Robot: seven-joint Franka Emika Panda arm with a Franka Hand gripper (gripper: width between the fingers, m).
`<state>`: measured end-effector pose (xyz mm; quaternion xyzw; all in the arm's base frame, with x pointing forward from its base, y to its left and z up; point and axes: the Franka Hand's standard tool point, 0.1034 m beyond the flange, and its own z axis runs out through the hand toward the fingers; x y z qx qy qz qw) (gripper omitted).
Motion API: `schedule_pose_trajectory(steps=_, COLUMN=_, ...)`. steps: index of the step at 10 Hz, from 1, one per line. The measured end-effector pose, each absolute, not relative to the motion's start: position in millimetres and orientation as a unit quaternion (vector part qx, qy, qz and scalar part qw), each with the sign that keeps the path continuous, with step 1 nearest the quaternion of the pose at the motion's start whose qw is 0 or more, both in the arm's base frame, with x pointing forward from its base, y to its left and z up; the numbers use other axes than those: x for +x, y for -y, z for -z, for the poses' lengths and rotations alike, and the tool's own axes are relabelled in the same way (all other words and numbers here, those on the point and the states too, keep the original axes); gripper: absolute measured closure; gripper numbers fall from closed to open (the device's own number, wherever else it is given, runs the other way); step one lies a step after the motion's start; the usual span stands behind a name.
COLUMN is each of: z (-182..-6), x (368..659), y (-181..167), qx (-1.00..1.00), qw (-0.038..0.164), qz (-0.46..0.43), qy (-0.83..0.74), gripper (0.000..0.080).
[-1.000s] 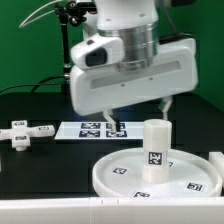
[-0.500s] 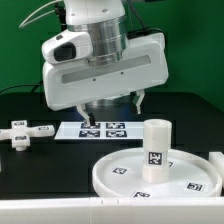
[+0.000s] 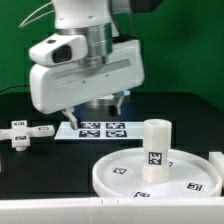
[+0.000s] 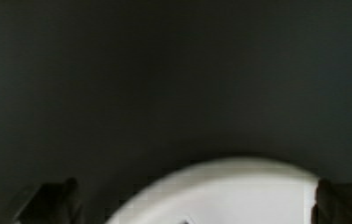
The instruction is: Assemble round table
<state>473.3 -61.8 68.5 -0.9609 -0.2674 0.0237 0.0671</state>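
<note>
White plastic forms every part: the large round disc (image 3: 112, 172) lies flat on the black table (image 3: 40, 165), and the short leg (image 3: 155, 148) stands upright on it, near its middle. In the exterior view the gripper (image 3: 97, 108) hangs well apart from both, which sit toward its four o'clock. Its fingers (image 3: 72, 116) are spread wide, released, with nothing between them. Just under it lies the marker board (image 3: 100, 129), and a strip of black table separates that board from the disc. The cross-shaped foot (image 3: 22, 131) rests on the table toward the gripper's eight o'clock. The wrist view shows dark table and a blurred white rounded shape I cannot name.
</note>
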Motion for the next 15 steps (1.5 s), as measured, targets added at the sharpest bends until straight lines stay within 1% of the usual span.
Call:
schedule_pose_trajectory(steps=1, z=-68.5, x=470.5, y=73.3, qx=-0.957, qw=0.068, qz=-0.022, qy=0.282, gripper=0.015)
schedule_pose_trajectory(steps=6, z=-66.9, x=468.9, y=75.9, qx=-0.959, qw=0.067, qz=-0.022, qy=0.276, gripper=0.015)
schedule_pose_trajectory(steps=8, z=-66.1, x=456.6, y=101.1, qx=-0.957, qw=0.052, qz=-0.009, qy=0.284, gripper=0.015)
schedule_pose_trajectory(steps=9, z=-64.4, x=446.2, y=118.0, qx=-0.954, qw=0.051, qz=-0.01, qy=0.294, gripper=0.015)
schedule_pose_trajectory(steps=10, z=-65.0, x=442.6, y=134.8, qx=-0.948, qw=0.05, qz=-0.008, qy=0.315, gripper=0.015)
schedule_pose_trajectory(steps=11, z=-65.5, x=439.5, y=147.9, qx=-0.946, qw=0.055, qz=-0.01, qy=0.318, gripper=0.015)
schedule_pose_trajectory(steps=12, z=-65.5, x=439.9, y=154.0, qx=-0.948, qw=0.06, qz=-0.013, qy=0.311, gripper=0.015)
schedule_pose_trajectory(steps=14, z=-64.7, x=440.4, y=151.6, qx=-0.948, qw=0.059, qz=-0.013, qy=0.312, gripper=0.015)
schedule_pose_trajectory(steps=15, z=-64.3, x=441.8, y=154.4, qx=-0.938, qw=0.052, qz=-0.007, qy=0.342, gripper=0.015)
